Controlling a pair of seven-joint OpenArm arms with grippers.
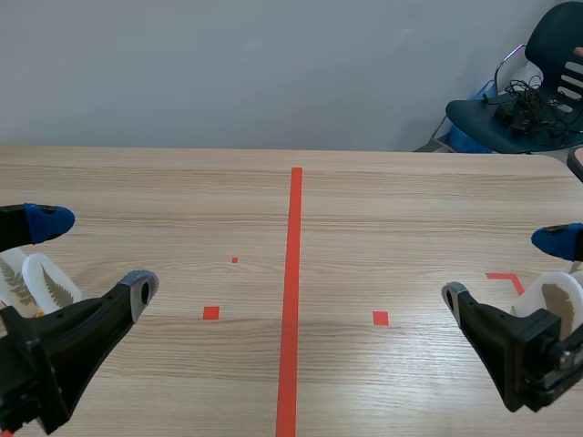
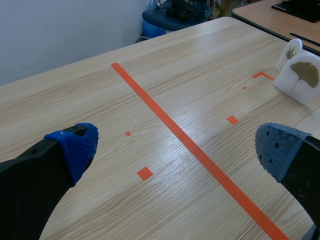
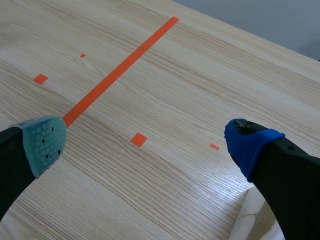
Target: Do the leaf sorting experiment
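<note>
**Scene view.** The left hand (image 1: 96, 255) sits low over the near left part of the desk (image 1: 383, 209). Its fingers are spread and hold nothing. The fern holder (image 1: 46, 280), a white upright stand, shows between those fingers. It carries a pale fern leaf (image 1: 15, 280) on one rounded panel and another on the panel beside it. The right hand (image 1: 501, 269) sits low at the near right, also spread and empty. The ginkgo holder (image 1: 563, 296), a matching white stand, is just beside it, next to an orange-red corner mark. A dark chair (image 1: 547, 41) stands past the far right corner with black cables (image 1: 524, 102) piled on its seat.

**Left wrist view.** The left hand (image 2: 175, 150) is wide apart over bare wood. The ginkgo holder (image 2: 300, 75) stands well ahead, across the tape line. Its front panel bears a brown fan-shaped ginkgo leaf (image 2: 305, 74). A second panel behind it bears a smaller leaf.

**Right wrist view.** The right hand (image 3: 147, 142) is spread with only desk between its pads. A white edge of the ginkgo holder (image 3: 250, 220) shows beside the blue-tipped finger. The contents cannot be made out here.
</note>
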